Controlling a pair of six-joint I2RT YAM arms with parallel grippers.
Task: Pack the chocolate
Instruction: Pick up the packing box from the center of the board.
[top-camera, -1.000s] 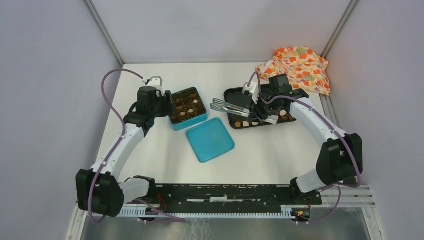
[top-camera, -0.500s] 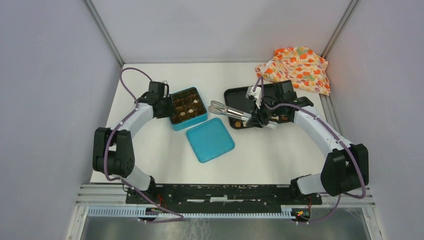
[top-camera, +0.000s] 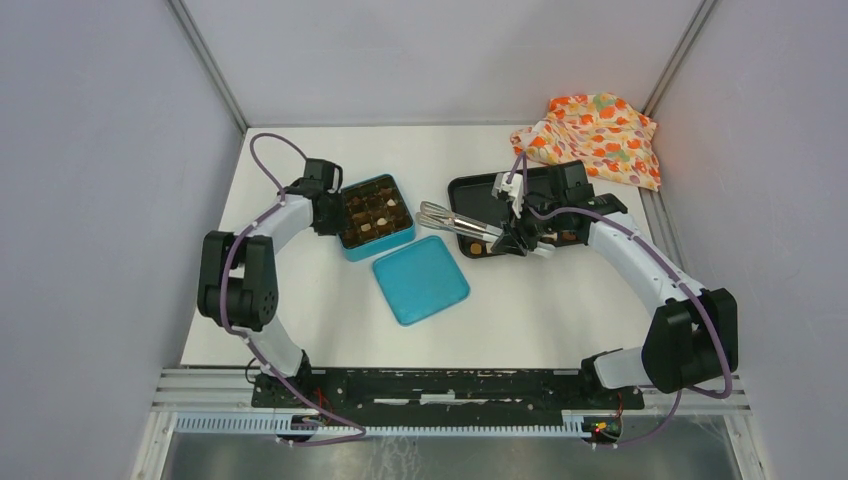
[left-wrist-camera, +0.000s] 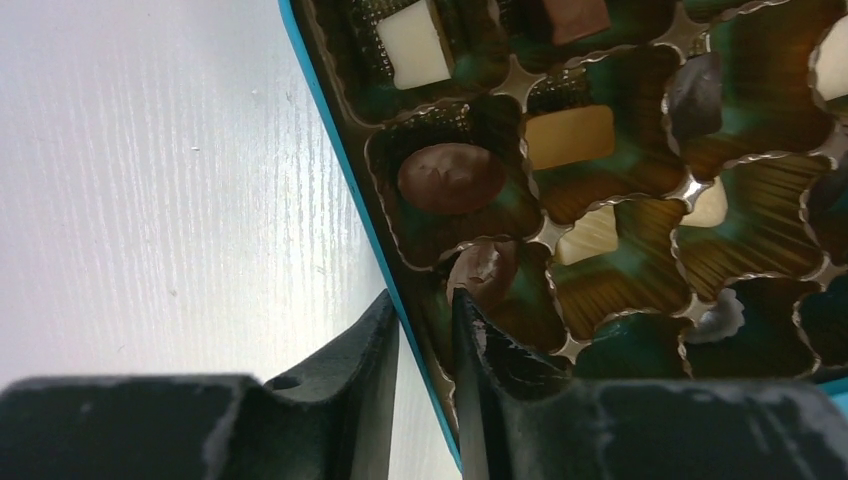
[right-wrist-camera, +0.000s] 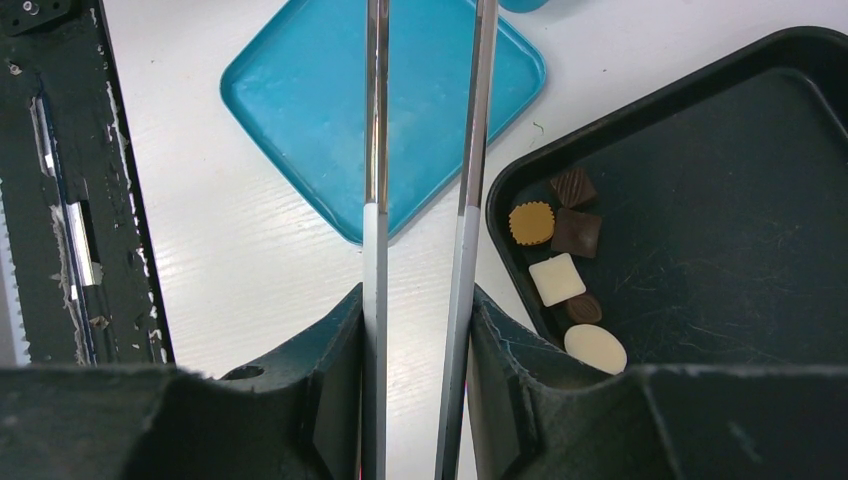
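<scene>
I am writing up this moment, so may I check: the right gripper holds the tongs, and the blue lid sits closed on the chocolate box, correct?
Not quite. The right gripper does hold the tongs, but the blue lid is off the chocolate box: it lies flat on the table beside the open box. The top view shows it.

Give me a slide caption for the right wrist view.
Tongs in the right end effector, with the teal lid and a black tray of chocolates beyond.

Cannot follow the tongs (right-wrist-camera: 376, 120) to their tips: cut off at top. Cannot sort the chocolate (top-camera: 367, 228) from above: too small.
</scene>
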